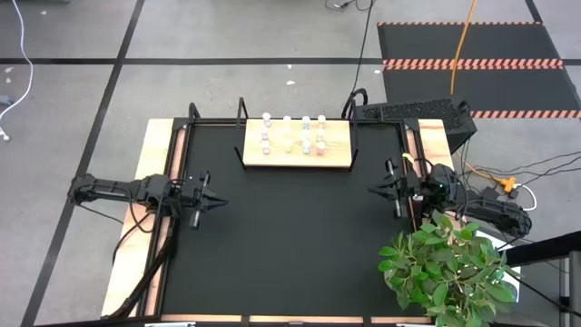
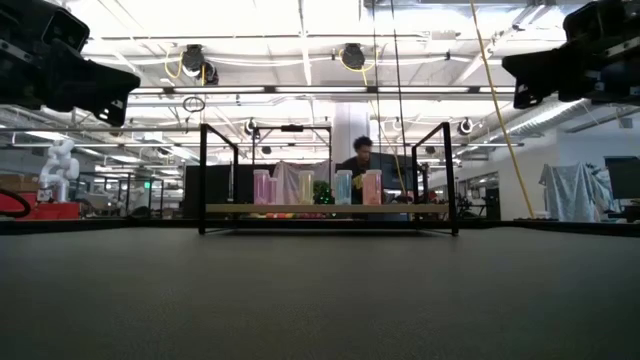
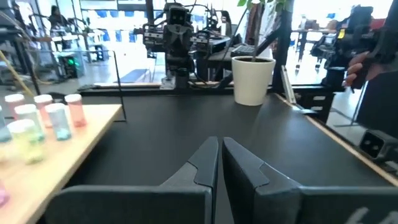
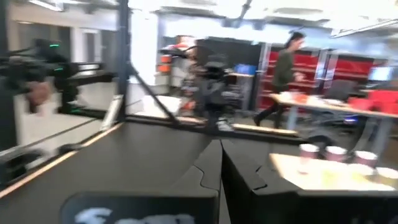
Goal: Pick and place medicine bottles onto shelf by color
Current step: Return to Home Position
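Observation:
Several medicine bottles (image 1: 293,133) with white caps stand upright in rows on the light-wood shelf (image 1: 297,156) at the table's far middle; in the low view the bottles (image 2: 316,187) show pink, teal and pale on the shelf (image 2: 327,209) between black brackets. My left gripper (image 1: 221,204) hovers shut at the table's left edge, pointing level toward the right. My right gripper (image 1: 373,190) hovers shut at the right edge, pointing left. Neither is near a bottle. The left wrist view shows the bottles (image 3: 45,120) off to one side of my shut fingers (image 3: 220,155).
A potted plant (image 1: 447,266) stands at the table's near right corner, its white pot (image 3: 252,79) seen from the left wrist. A dark keyboard-like device (image 1: 413,113) lies behind the far right corner. People move in the room beyond. The black tabletop (image 1: 290,236) lies between the arms.

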{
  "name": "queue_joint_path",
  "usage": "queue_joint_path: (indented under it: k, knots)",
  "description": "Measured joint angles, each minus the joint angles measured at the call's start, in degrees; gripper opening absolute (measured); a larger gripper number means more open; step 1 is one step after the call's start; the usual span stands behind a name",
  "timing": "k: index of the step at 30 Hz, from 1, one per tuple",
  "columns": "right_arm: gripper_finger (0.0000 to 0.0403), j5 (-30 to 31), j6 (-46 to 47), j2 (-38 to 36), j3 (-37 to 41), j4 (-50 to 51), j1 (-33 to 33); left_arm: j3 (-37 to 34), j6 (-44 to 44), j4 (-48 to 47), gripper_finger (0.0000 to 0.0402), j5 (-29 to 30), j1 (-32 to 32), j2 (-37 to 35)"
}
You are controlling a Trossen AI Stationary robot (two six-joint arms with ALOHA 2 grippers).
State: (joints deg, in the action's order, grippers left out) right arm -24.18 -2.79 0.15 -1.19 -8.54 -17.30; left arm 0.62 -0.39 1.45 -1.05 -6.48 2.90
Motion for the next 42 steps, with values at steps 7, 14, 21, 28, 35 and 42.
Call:
queue_joint_path:
  k: [7, 14, 21, 28, 35, 42]
  knots:
    - [0.0000, 9.4, 3.6, 0.1, 0.0, 4.1, 0.0, 0.0, -1.3, 0.0, 0.0026, 0.1, 0.5, 0.0]
    - [0.0000, 9.2, 5.2, 0.5, 0.0, 4.9, 0.0, 0.0, 0.3, 0.0, 0.0026, 0.1, 0.5, 0.1]
    - [0.0000, 9.2, 5.1, 0.6, 0.0, 4.7, 0.0, 0.0, 0.3, 0.1, 0.0026, 0.1, 0.5, 0.1]
    - [0.0000, 9.0, 5.1, 0.5, 0.0, 3.5, 0.0, 0.0, 0.1, 0.1, 0.0026, 0.1, 0.5, 0.1]
    - [0.0000, 9.0, 5.1, 0.6, 0.0, 3.4, 0.0, 0.0, 0.1, 0.1, 0.0026, 0.1, 0.5, 0.1]
    - [0.0000, 9.0, 5.1, 0.6, 0.0, 3.2, 0.0, 0.0, 0.1, 0.1, 0.0026, 0.1, 0.5, 0.1]
